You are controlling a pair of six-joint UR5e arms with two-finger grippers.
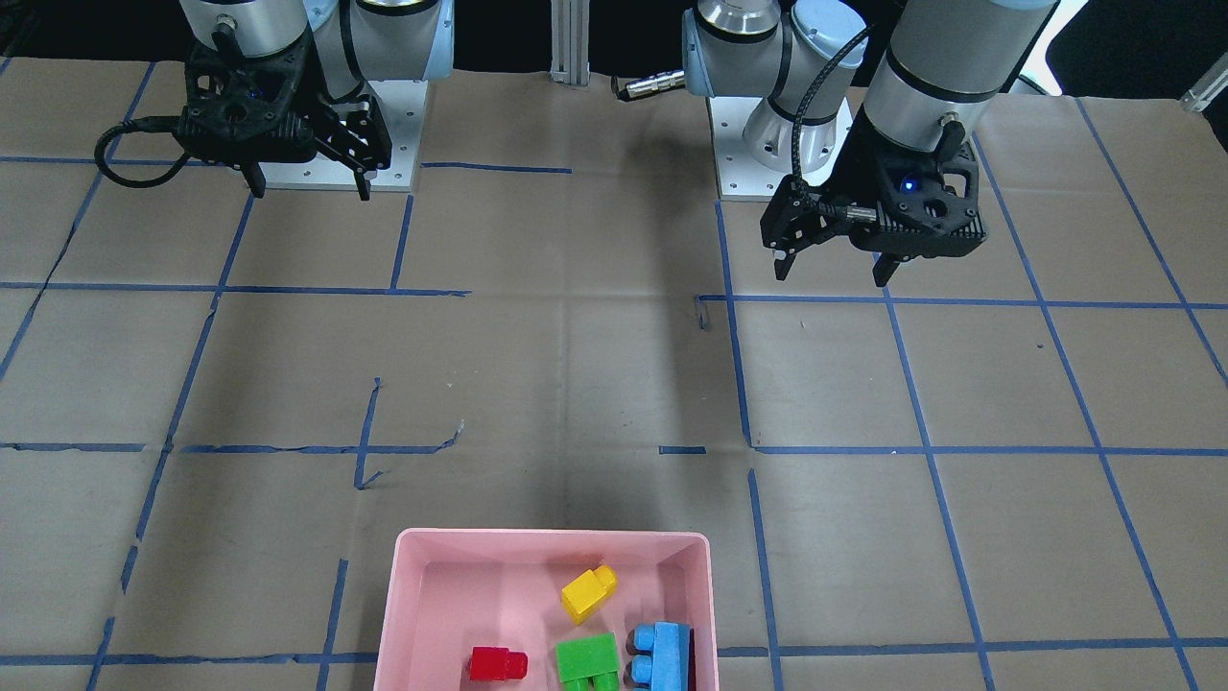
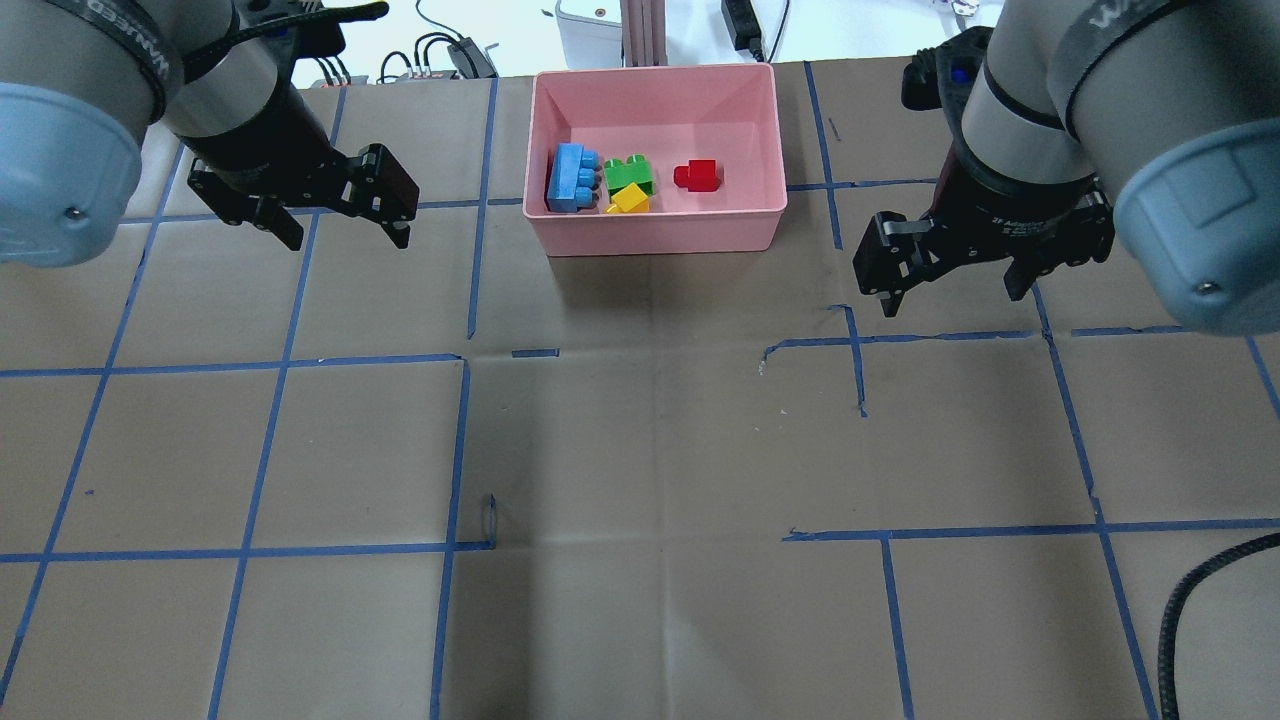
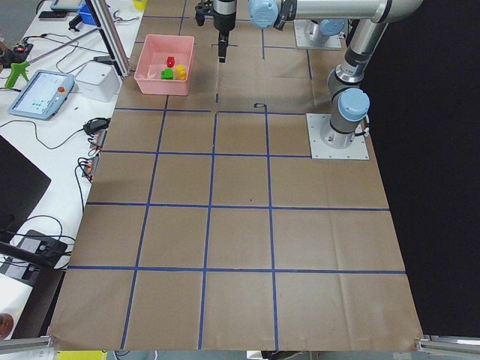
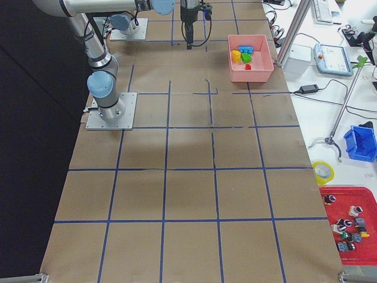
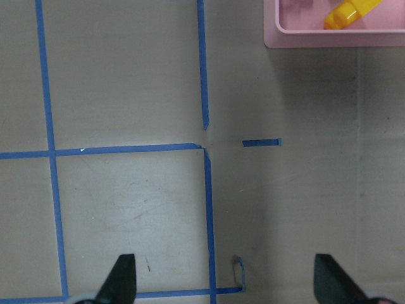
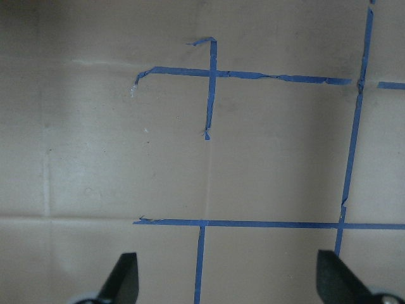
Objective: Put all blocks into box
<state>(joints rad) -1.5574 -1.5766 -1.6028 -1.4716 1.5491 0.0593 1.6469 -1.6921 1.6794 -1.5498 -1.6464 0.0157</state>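
Observation:
The pink box point(image 2: 655, 243) stands at the table's far middle edge; it also shows in the front view point(image 1: 552, 535). Inside it lie the blue block point(image 2: 571, 178), green block point(image 2: 628, 174), yellow block point(image 2: 629, 201) and red block point(image 2: 697, 176). In the front view they are blue point(image 1: 660, 655), green point(image 1: 587, 660), yellow point(image 1: 588, 592) and red point(image 1: 497, 663). My left gripper point(image 2: 348, 240) is open and empty, left of the box. My right gripper point(image 2: 950, 298) is open and empty, to the box's right. The left wrist view shows a corner of the box point(image 5: 316, 39) with the yellow block point(image 5: 351, 14).
Brown paper with a blue tape grid covers the table. The arm bases point(image 1: 336, 173) point(image 1: 758, 182) sit at the robot's side. An aluminium post point(image 2: 645, 30) stands behind the box. A tablet point(image 3: 45, 94) and cables lie on the bench beyond it.

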